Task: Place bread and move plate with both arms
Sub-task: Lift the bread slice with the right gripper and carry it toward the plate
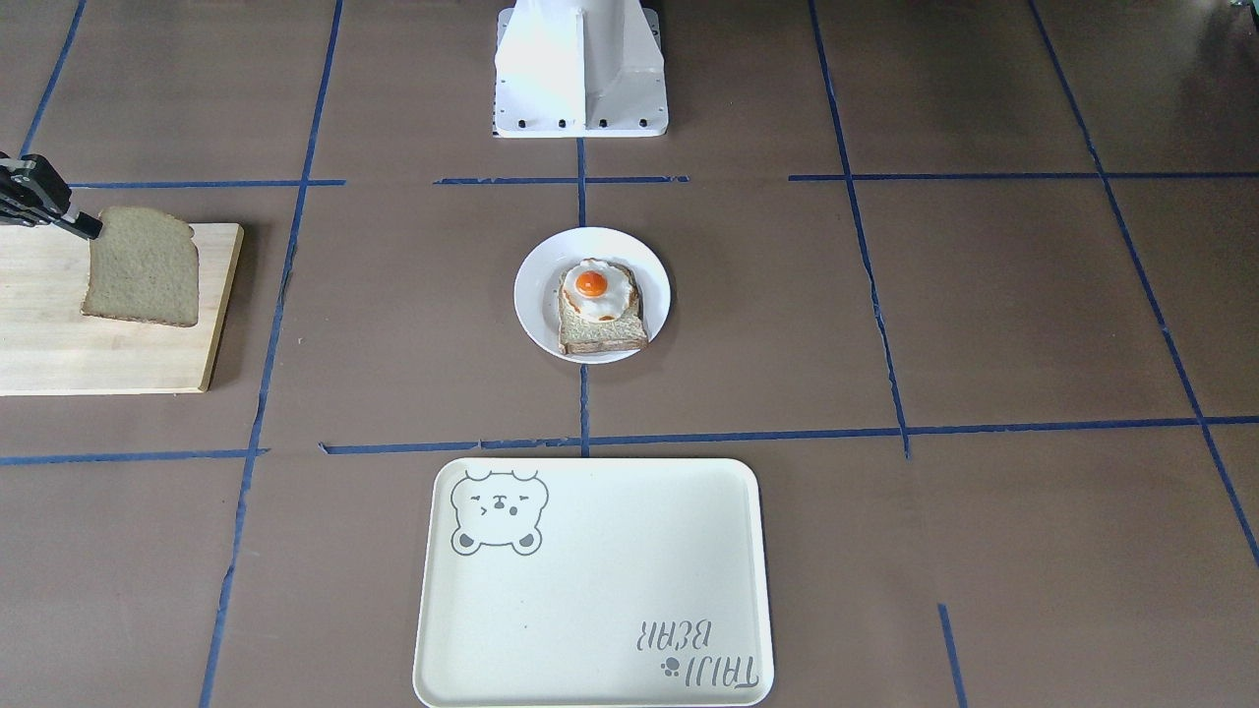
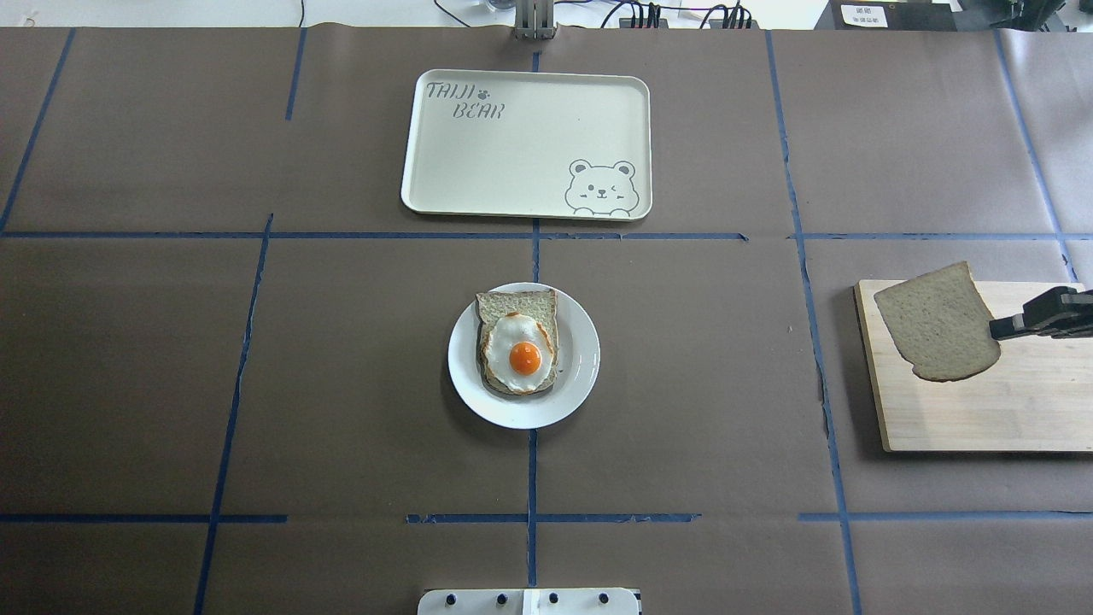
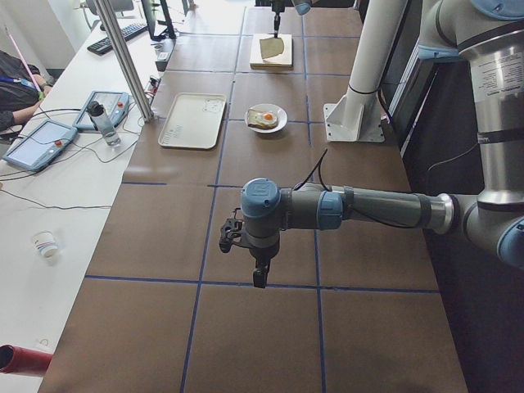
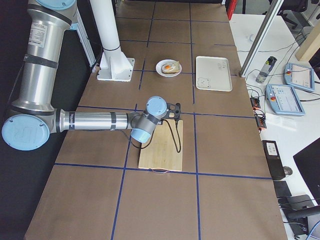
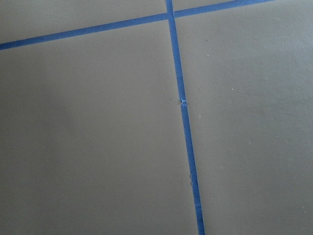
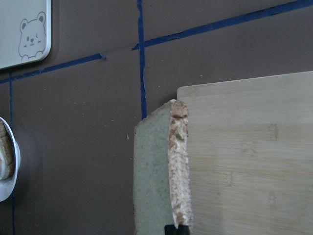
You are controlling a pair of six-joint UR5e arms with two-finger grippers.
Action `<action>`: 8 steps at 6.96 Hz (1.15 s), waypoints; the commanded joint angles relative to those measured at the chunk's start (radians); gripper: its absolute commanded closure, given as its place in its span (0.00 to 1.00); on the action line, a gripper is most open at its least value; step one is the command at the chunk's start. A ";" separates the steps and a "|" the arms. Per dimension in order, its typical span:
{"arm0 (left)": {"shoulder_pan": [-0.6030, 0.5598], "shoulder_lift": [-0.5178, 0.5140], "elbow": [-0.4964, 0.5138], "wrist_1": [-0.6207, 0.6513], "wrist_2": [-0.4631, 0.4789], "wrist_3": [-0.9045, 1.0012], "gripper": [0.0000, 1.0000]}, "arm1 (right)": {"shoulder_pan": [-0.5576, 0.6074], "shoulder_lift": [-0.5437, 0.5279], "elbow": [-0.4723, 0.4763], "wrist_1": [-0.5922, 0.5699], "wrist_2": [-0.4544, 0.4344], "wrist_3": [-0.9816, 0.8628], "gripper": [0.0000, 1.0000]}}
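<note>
The bread (image 2: 938,323) is a speckled tan slice held tilted above the left end of a wooden cutting board (image 2: 982,410). My right gripper (image 2: 999,327) is shut on its edge; it shows in the front view (image 1: 89,228) pinching the slice (image 1: 143,267). The right wrist view shows the slice's crust edge-on (image 6: 178,166). The white plate (image 2: 581,359) sits at mid-table with a paler slice topped by a fried egg (image 2: 517,352). My left gripper (image 3: 260,274) hangs over bare table far from the plate; I cannot tell whether it is open or shut.
A cream rectangular tray with a bear drawing (image 2: 512,145) lies beyond the plate, on the far side from the robot. The white pedestal base (image 1: 580,69) stands on the robot's side of the plate. Blue tape lines cross the brown table cover.
</note>
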 commanded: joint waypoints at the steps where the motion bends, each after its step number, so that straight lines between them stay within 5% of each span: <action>1: 0.000 0.000 -0.002 -0.001 0.000 0.000 0.00 | -0.001 0.120 0.009 -0.038 0.018 0.054 1.00; 5: 0.000 0.000 -0.031 0.001 0.000 0.000 0.00 | -0.146 0.413 0.013 -0.086 -0.059 0.341 1.00; 7: 0.000 0.000 -0.035 0.001 0.000 0.000 0.00 | -0.363 0.451 0.067 -0.088 -0.365 0.419 1.00; 8: 0.000 0.000 -0.035 0.001 0.000 0.000 0.00 | -0.422 0.471 0.068 -0.088 -0.426 0.439 1.00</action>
